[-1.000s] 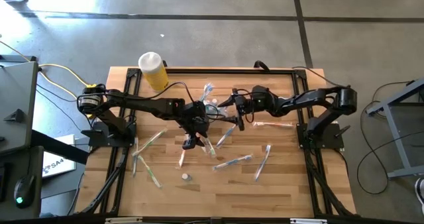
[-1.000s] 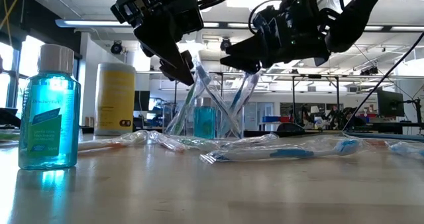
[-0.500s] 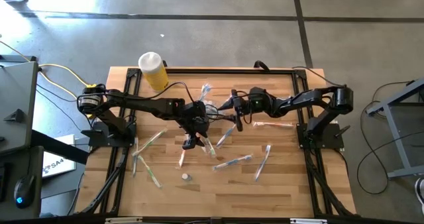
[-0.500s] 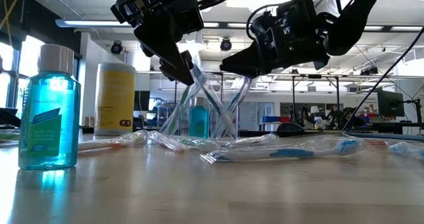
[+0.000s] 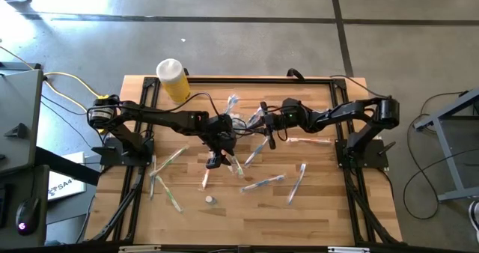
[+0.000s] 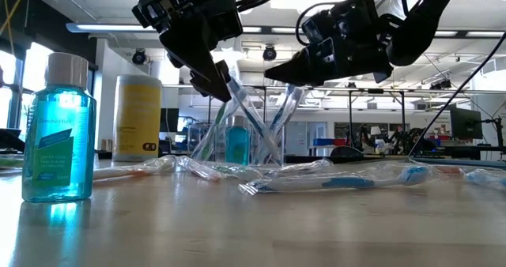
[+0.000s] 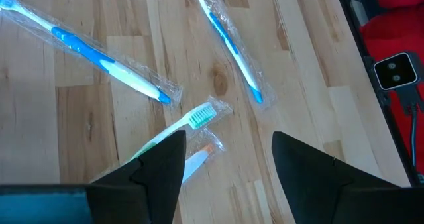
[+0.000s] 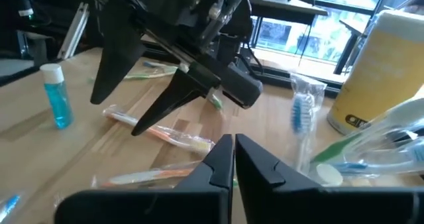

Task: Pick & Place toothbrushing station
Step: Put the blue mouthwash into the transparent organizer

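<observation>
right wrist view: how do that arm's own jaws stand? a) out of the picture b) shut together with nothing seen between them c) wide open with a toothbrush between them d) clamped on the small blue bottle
b: the right gripper has its two dark jaws pressed together with only a thin seam between them and nothing visible in it; the small blue liquid bottle with a white cap stands well apart on the light wooden table.

Grey concrete floor [image 5: 247, 28] is seen all around; bright windows [image 6: 9, 93] are spotted at 9 o'clock.
</observation>
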Controlling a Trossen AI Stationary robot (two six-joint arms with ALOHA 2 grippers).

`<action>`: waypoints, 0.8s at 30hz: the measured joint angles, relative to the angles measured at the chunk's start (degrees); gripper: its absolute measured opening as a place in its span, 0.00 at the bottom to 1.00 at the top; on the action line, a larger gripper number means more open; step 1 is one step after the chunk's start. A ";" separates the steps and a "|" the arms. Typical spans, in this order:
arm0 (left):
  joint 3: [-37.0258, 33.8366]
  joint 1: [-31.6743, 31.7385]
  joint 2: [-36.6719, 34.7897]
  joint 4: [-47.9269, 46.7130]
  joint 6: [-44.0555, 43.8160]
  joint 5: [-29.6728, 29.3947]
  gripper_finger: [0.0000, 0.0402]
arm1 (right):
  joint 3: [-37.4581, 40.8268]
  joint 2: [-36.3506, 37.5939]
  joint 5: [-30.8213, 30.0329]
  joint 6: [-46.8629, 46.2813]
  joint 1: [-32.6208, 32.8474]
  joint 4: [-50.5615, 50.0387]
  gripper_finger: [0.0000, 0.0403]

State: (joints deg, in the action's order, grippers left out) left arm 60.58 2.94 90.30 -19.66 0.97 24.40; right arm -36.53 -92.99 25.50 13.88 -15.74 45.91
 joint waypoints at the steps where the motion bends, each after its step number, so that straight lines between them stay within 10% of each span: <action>1: 0.00 0.01 0.00 0.00 0.02 0.00 0.54 | 0.00 0.00 0.00 0.29 0.01 -0.10 0.01; 13: 0.00 0.00 0.00 -0.43 0.00 0.01 0.54 | 0.00 0.00 6.13 15.55 1.72 -1.61 0.01; 24: 0.00 0.00 -0.02 -0.68 0.22 0.01 0.54 | 0.02 0.04 -3.93 26.02 4.52 -3.74 0.01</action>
State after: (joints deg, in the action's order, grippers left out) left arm 60.58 2.94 90.28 -20.34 1.19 24.41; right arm -36.51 -92.95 21.57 39.89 -11.22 42.17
